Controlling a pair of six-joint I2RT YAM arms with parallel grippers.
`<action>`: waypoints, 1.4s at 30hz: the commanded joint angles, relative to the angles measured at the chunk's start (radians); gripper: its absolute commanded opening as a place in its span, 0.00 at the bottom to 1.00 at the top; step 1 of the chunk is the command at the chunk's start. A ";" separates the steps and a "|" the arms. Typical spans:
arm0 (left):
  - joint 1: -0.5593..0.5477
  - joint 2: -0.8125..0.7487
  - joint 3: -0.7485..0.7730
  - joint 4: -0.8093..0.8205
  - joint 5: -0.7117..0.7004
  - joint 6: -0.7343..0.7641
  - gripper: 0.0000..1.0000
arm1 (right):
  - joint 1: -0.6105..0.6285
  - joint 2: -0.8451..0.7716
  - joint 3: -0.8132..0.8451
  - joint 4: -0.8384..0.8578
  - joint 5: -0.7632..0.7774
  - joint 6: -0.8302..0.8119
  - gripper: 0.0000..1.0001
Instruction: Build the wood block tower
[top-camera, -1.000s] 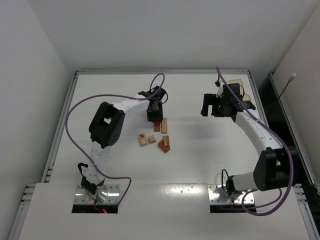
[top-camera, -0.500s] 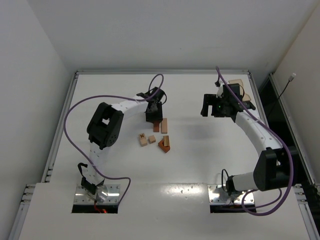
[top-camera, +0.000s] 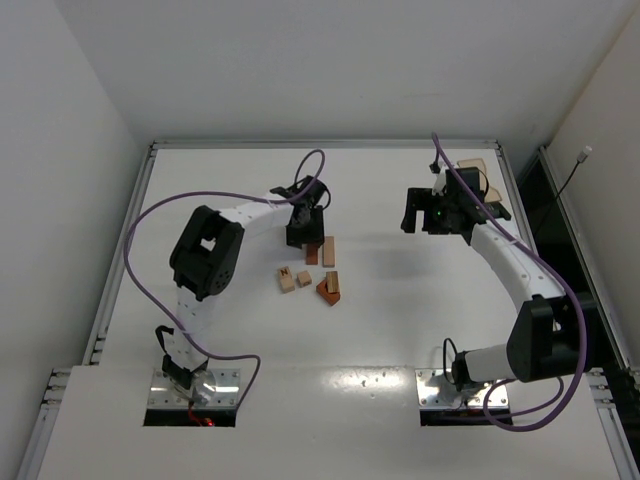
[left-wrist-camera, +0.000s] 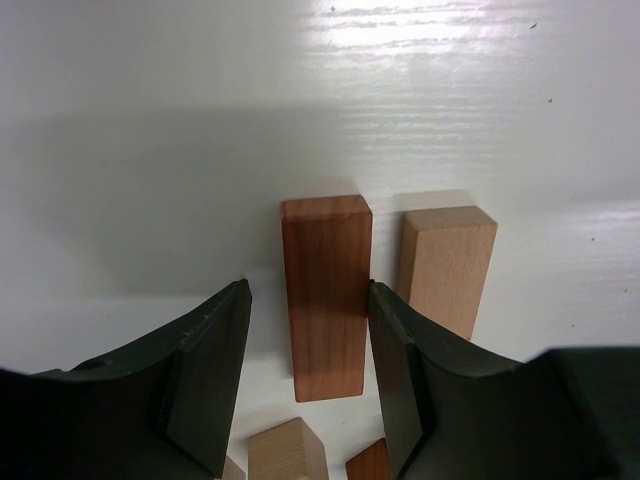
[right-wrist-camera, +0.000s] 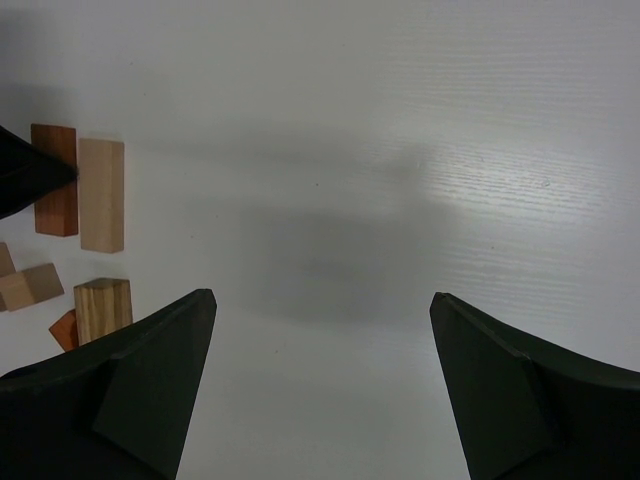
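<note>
The wood blocks lie loose on the table. A reddish bar (left-wrist-camera: 325, 290) lies flat beside a tan bar (left-wrist-camera: 447, 265), and a tan cube (left-wrist-camera: 288, 452) sits nearer the camera. My left gripper (left-wrist-camera: 308, 290) straddles the reddish bar with its jaws open. There is a clear gap on the left side, and the right finger (left-wrist-camera: 395, 360) is close against the bar. From above, the left gripper (top-camera: 300, 236) stands just behind the reddish bar (top-camera: 313, 254). My right gripper (right-wrist-camera: 322, 300) hangs open over bare table, well right of the blocks (right-wrist-camera: 102, 195).
Two small tan blocks (top-camera: 294, 279) and a reddish-and-tan pair (top-camera: 329, 287) lie in front of the two bars. A translucent orange tray (top-camera: 483, 178) sits at the far right corner behind the right gripper (top-camera: 420, 222). Raised rails edge the table (top-camera: 200, 190).
The left gripper's jaws have spread apart around the reddish bar, which stays flat on the table, and the gripper has shifted slightly left. The right arm has not moved.
</note>
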 joint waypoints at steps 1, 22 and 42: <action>0.013 -0.048 -0.023 -0.042 0.009 0.007 0.47 | 0.002 -0.007 -0.001 0.040 -0.025 0.010 0.85; 0.050 -0.262 -0.204 -0.031 -0.014 0.010 0.14 | 0.020 0.016 -0.010 0.049 -0.054 0.010 0.82; 0.088 -0.052 -0.069 -0.053 -0.014 0.061 0.05 | 0.226 0.280 0.151 -0.006 0.031 0.033 0.29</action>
